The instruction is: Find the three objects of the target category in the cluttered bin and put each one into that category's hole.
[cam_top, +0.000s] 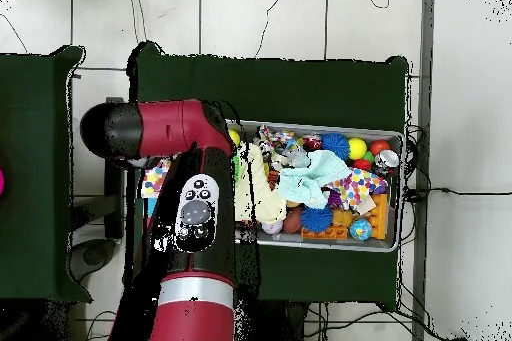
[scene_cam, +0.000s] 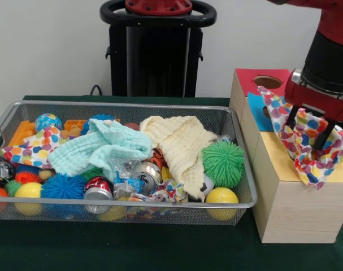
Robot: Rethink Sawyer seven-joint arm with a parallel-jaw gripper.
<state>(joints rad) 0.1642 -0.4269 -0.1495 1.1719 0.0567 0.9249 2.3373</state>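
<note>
My gripper (scene_cam: 309, 131) hangs over the yellow top (scene_cam: 276, 161) of the nearest wooden box. Its fingers are down in a polka-dot cloth (scene_cam: 315, 161) and are almost fully open. That cloth spreads from the blue top to the yellow box's front edge and hides the yellow hole. In the overhead view a bit of this cloth (cam_top: 155, 179) shows beside my arm. A second polka-dot cloth (scene_cam: 30, 148) lies at the left end of the wire bin (scene_cam: 131, 105). A third (scene_cam: 166, 191) lies crumpled at the bin's front middle.
A mint-green cloth (scene_cam: 98, 148) and a cream cloth (scene_cam: 179, 144) lie across the bin's middle, over cans, spiky balls and yellow balls. A green spiky ball (scene_cam: 223, 162) sits at the bin's right end. The red-topped box (scene_cam: 256, 79) stands furthest back.
</note>
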